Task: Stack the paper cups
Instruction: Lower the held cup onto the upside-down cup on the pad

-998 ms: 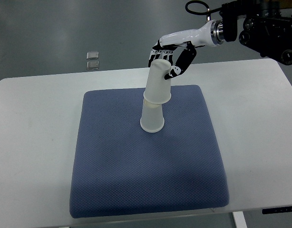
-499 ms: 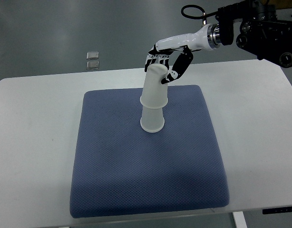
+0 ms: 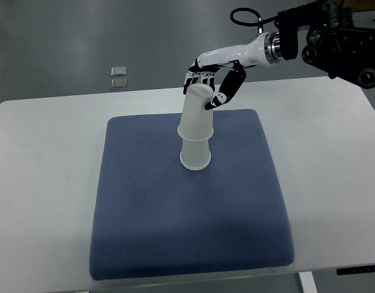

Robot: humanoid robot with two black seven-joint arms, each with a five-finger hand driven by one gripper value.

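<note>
You're looking at a lab or robot test bay, not a home. Cues: bare grey poured floor point(image 3: 65, 30), no rug or furniture around. Plain white table point(image 3: 41, 183) with a black adjustment strip on its front edge at lower right, so likely a height-adjustable bench. A blue textured pad point(image 3: 175, 232) is laid flat on it as a work surface. Two small square metallic plates point(image 3: 119, 77) sit on the floor beyond the table; can't tell what they are. Exposed black robot arm hardware with a looped cable point(image 3: 245, 15) at upper right. Staged setup, nothing domestic or retail about it.
</note>
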